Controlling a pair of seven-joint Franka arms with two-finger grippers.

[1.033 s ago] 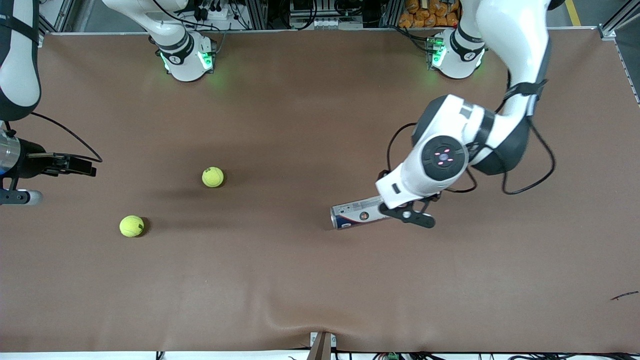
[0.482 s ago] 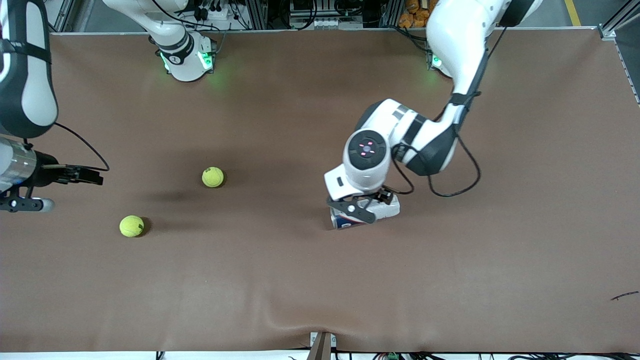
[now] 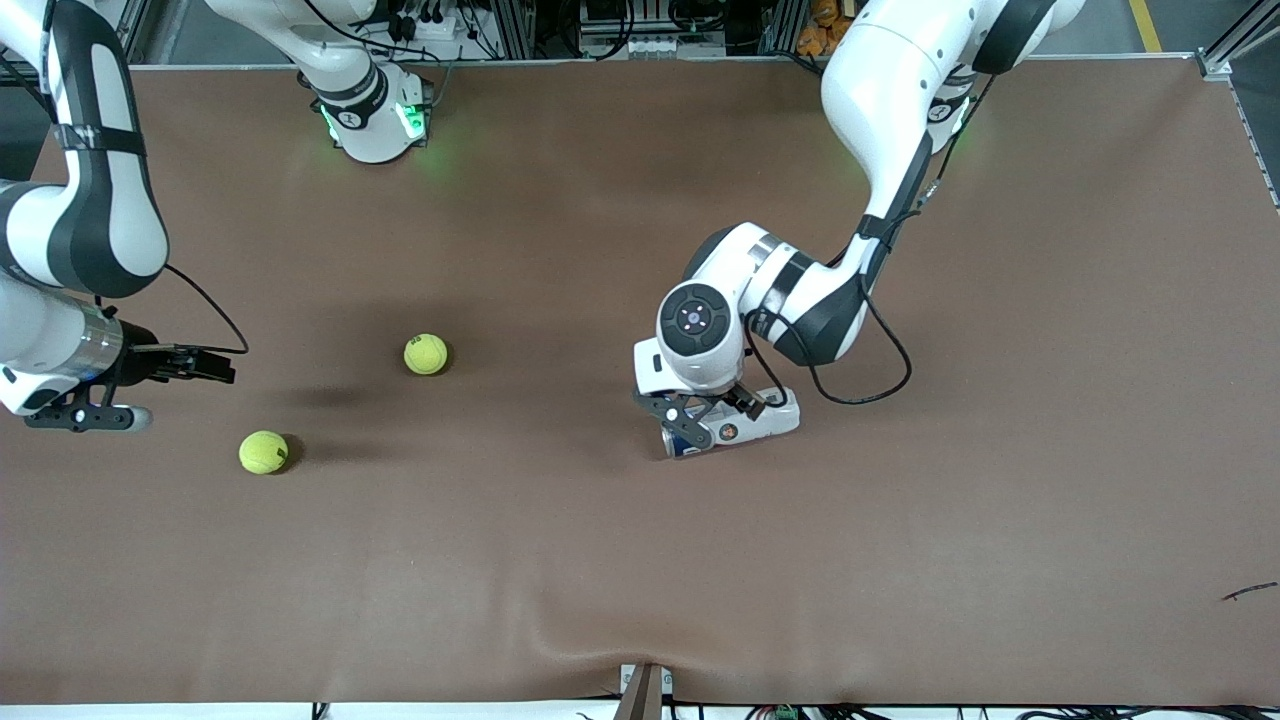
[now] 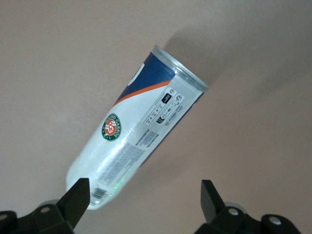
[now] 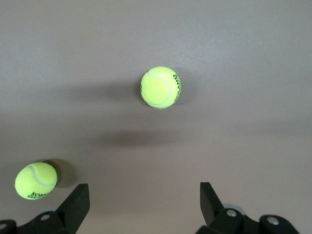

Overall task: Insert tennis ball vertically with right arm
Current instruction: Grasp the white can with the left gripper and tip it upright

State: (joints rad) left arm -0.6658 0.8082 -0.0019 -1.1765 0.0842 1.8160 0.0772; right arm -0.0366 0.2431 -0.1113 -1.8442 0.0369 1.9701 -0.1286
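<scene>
Table [image 3: 900, 560], brown. Tennis ball can [image 3: 745, 428] lies on its side near the centre, left end effector [image 3: 690, 418] over it, fingers spread, holding nothing. Two tennis balls [image 3: 426, 353] [image 3: 263, 452] toward the right arm's end; right end effector [image 3: 205, 365] near that edge, spread, empty.

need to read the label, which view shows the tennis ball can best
The left wrist view: the tennis ball can fills it, lying on its side with logo and print showing. The front view shows it small, partly covered by the left gripper. The right wrist view misses it.
</scene>
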